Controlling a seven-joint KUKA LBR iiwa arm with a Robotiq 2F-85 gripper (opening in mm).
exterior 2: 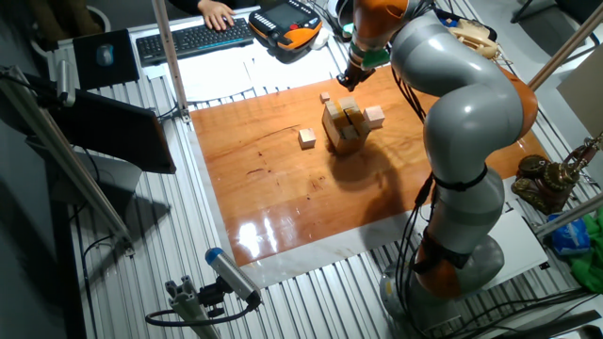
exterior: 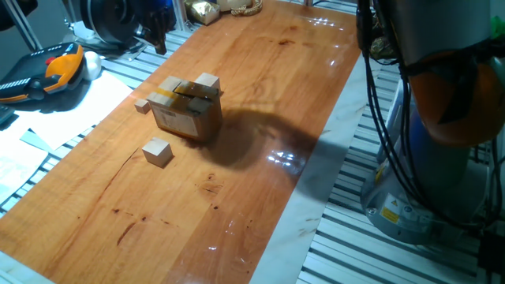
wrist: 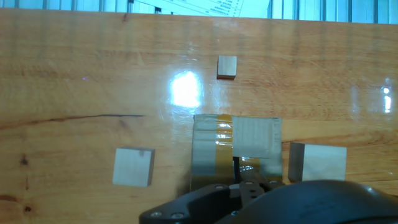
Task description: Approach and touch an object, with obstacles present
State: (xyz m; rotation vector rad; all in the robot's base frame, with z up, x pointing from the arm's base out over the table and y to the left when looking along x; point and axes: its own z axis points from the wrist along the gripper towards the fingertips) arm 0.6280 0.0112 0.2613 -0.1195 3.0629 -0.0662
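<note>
We see our arm (exterior 2: 462,113) as rounded grey shells with orange joint bands, black cables trailing down it, and a yellow sticker on its base (exterior: 392,211).

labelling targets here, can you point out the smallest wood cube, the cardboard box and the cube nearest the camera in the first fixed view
smallest wood cube (exterior: 142,106): one fixed view, top face.
cardboard box (exterior: 188,120): one fixed view, front side wall.
nearest larger cube (exterior: 158,151): one fixed view, middle of cube.

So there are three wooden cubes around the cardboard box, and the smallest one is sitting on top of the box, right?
Not quite. The smallest cube sits on the table, apart from the cardboard box, not on top of it. The hand view shows this. Three wooden cubes is correct.
</note>
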